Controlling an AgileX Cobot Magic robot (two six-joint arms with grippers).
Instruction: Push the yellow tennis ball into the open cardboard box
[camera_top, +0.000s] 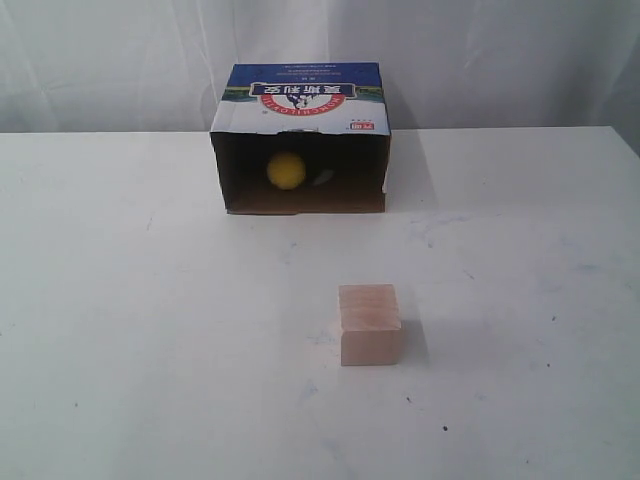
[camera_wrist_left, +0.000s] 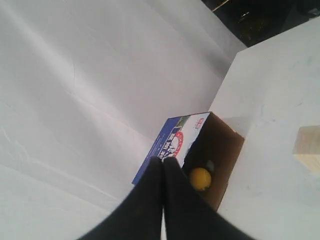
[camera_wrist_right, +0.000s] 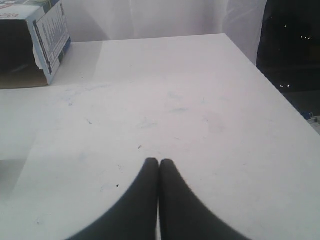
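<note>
The yellow tennis ball lies inside the open cardboard box, against its dark interior left of centre. The left wrist view shows the same ball in the box. The box lies on its side at the back of the table, opening toward the front, printed panel up. Neither arm shows in the exterior view. My left gripper is shut and empty, held away from the box. My right gripper is shut and empty above bare tabletop, with the box far off.
A pale pinkish wooden cube stands on the white table in front of the box, slightly right; the cube also shows at the edge of the left wrist view. A white curtain hangs behind. The table edge drops off at the right.
</note>
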